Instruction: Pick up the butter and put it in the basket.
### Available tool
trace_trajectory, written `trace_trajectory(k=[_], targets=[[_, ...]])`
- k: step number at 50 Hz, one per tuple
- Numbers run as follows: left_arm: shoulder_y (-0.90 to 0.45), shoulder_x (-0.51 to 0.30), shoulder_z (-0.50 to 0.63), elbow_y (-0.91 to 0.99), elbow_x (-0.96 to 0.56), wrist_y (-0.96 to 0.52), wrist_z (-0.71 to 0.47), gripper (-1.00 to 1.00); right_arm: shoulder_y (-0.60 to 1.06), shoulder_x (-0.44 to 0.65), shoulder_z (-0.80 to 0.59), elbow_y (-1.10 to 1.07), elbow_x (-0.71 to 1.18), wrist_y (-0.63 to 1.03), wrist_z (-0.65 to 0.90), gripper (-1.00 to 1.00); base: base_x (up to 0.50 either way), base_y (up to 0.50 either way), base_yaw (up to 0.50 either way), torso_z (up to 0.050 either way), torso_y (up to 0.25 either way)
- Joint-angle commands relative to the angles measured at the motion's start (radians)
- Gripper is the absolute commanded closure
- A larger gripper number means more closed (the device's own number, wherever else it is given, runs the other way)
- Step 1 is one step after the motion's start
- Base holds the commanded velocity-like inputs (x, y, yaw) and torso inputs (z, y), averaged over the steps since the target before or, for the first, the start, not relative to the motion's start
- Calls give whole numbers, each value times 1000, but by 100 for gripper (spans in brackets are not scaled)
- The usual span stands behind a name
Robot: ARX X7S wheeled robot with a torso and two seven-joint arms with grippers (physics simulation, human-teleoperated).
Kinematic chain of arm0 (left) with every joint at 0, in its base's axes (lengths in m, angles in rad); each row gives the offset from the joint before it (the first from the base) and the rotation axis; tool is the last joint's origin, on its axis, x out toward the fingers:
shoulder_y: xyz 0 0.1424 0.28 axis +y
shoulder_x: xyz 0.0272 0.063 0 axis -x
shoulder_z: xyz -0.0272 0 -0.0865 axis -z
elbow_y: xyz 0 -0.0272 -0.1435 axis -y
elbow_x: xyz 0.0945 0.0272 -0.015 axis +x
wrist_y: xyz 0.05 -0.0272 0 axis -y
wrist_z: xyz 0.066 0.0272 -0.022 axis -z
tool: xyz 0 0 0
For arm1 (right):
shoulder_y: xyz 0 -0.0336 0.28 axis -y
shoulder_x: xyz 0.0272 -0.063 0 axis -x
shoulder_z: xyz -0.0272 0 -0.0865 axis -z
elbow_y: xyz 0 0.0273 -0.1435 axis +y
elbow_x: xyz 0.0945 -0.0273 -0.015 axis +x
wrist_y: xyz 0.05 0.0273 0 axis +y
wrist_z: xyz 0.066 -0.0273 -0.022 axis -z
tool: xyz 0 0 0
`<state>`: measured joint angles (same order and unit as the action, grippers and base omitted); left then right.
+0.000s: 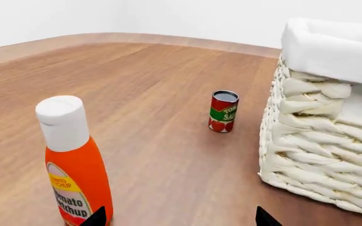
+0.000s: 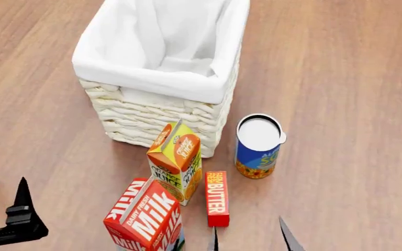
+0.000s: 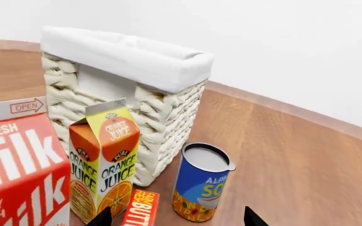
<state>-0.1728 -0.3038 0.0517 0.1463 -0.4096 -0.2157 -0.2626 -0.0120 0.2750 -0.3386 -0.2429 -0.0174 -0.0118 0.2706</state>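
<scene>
The butter is seen lying flat on the table, just beside the orange juice carton and the milk carton, at six o'clock from the basket. A blue soup can stands at two o'clock of the butter. The right gripper is held above the butter's near end with jaws spread, nothing gripped. The left gripper is also released, beside a ketchup bottle.

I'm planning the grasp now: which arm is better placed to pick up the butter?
The right arm. In the head view the right gripper sits open just below the butter, and its wrist view shows the box between its fingertips. The left gripper is far off, beyond the milk carton, facing a ketchup bottle.
</scene>
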Motion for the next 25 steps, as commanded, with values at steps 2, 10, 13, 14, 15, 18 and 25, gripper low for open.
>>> trace_trajectory(k=[2, 10, 13, 14, 15, 18, 25], targets=[[4, -2, 6, -2, -3, -1, -2, -100, 19, 5, -48, 47, 7, -62, -41, -100, 0, 0, 0, 0, 0], [9, -5, 15, 3, -1, -3, -3, -100, 3, 18, -36, 35, 63, -100, -62, -100, 0, 0, 0, 0, 0], [10, -6, 17, 3, -1, -1, -2, -100, 8, 17, -31, 53, 78, -118, -65, -100, 0, 0, 0, 0, 0], [10, -6, 18, 4, -2, -2, -2, -100, 14, 14, -26, 73, 91, -138, -69, -100, 0, 0, 0, 0, 0], [11, -6, 19, 3, -1, -2, -2, -100, 17, 11, -23, 84, 97, -149, -69, -100, 0, 0, 0, 0, 0], [12, -8, 20, 7, -3, -4, -4, -100, 35, -1, -15, 137, 131, -193, -82, -100, 0, 0, 0, 0, 0], [12, -9, 21, 10, -6, -5, -7, -100, 76, -21, -13, 242, 176, -253, -113, -100, 0, 0, 0, 0, 0]])
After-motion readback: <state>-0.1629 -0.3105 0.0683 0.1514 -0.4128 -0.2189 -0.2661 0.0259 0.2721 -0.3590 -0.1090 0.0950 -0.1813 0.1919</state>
